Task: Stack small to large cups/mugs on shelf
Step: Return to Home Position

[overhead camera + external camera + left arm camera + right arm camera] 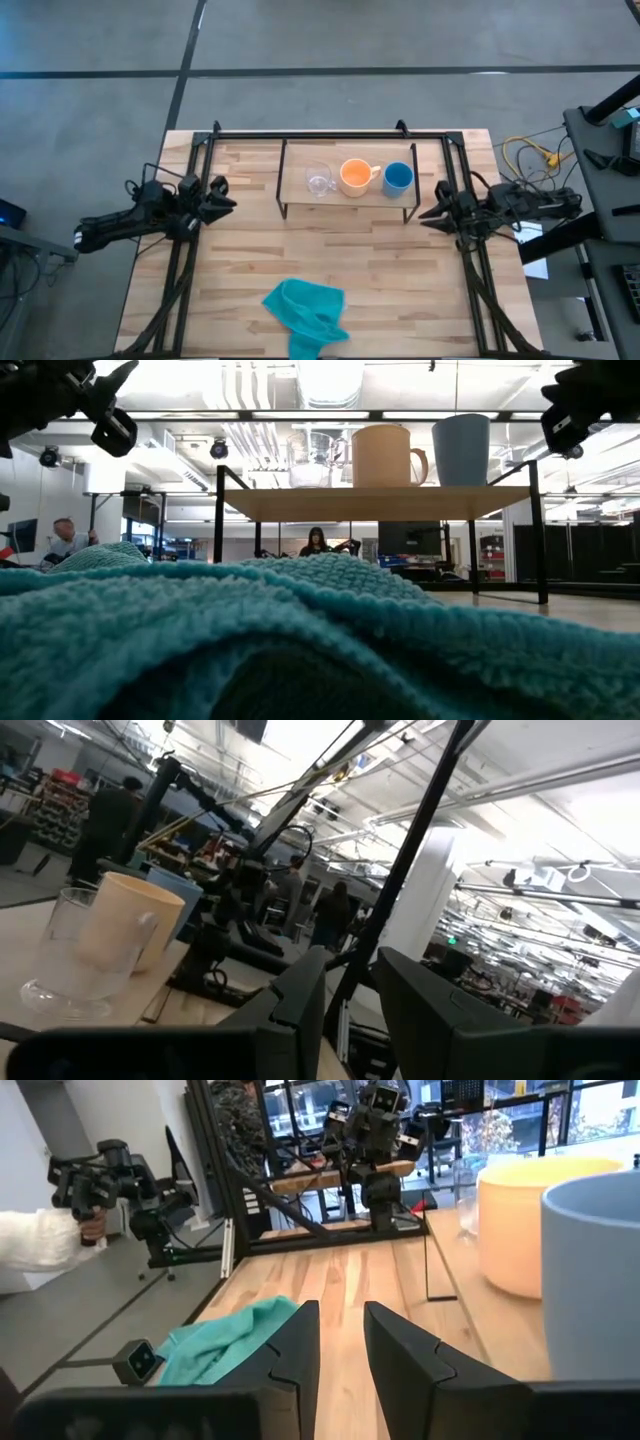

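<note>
- While both arms sit clear of the shelf (pixel 345 206), the stacking work is not yet done and the step in hand is judged to be the right arm's move to go for a cup.
- Clear glass cup (pixel 319 181): upright on the shelf, at the end nearer the left arm.
- Orange mug (pixel 355 176): upright at mid-shelf, just beside the glass cup, handle pointing toward the blue cup (pixel 398 178).
- Blue cup: upright at the shelf end nearer the right arm, apart from the mug body.
- Left gripper (pixel 225 198): off the shelf's glass-cup end, near the shelf legs. Fingers are parted with a clear gap and hold nothing.
- Right gripper (pixel 430 208): off the shelf's blue-cup end, close to the leg there. Fingers are parted by a narrow gap and hold nothing.
- Teal cloth (pixel 305 310): crumpled on the tabletop, well apart from the shelf on its front side; it is not part of the job.
- Next move, as judged: a grasp is called for. An arm needs to open its gripper and go to a cup on the shelf, keeping off the thin black legs so the row is not jolted.
</note>
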Controlling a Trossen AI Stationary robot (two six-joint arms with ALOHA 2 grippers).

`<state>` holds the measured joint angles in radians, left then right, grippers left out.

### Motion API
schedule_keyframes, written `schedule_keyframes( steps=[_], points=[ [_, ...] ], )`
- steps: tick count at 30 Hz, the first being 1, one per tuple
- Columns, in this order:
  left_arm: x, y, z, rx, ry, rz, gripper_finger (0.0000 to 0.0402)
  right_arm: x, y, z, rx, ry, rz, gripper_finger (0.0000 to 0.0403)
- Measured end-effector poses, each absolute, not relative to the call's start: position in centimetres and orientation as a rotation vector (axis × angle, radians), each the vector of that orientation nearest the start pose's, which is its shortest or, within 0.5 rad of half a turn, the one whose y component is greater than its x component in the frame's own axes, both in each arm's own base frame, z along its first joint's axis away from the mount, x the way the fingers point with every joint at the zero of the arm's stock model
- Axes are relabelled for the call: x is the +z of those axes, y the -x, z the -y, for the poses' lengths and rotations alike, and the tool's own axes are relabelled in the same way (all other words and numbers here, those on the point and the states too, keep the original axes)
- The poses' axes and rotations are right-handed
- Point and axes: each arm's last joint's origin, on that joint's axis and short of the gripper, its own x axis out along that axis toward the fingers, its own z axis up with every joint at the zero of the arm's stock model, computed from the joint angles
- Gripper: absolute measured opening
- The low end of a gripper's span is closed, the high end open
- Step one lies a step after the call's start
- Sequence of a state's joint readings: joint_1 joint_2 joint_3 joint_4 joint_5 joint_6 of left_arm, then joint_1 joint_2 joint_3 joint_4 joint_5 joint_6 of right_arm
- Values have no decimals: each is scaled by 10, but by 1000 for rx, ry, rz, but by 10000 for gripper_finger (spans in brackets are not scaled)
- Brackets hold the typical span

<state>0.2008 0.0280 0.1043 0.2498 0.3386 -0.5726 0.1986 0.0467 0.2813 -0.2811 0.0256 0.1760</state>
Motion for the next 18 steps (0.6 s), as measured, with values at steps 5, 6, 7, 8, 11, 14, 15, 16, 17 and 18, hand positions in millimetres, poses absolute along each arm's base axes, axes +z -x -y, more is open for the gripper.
schedule_keyframes(
  steps=[5,6,7,8,11,14,15,16,17,18],
  points=[
    [219,-86,-7,-243,474,259,81,213,-81,-16,170,-173,-82,79],
    [219,-86,-7,-248,474,254,81,210,-82,-16,171,-175,-89,77],
    [217,-87,-7,-251,474,250,81,208,-83,-16,173,-175,-91,76],
    [216,-87,-7,-254,474,246,81,206,-84,-16,175,-175,-87,74],
    [212,-88,-7,-252,478,234,81,203,-86,-18,224,-158,-64,70],
    [206,-90,-7,-262,480,217,81,204,-86,-21,322,-114,-23,69],
    [204,-90,-7,-277,477,214,81,205,-86,-22,351,-103,-14,69],
    [202,-91,-6,-292,472,216,81,205,-86,-23,378,-99,-13,69],
    [200,-91,-6,-310,469,213,81,205,-86,-23,397,-100,-14,70],
    [199,-91,-6,-317,466,215,81,205,-85,-23,409,-106,-20,71]
  ],
)
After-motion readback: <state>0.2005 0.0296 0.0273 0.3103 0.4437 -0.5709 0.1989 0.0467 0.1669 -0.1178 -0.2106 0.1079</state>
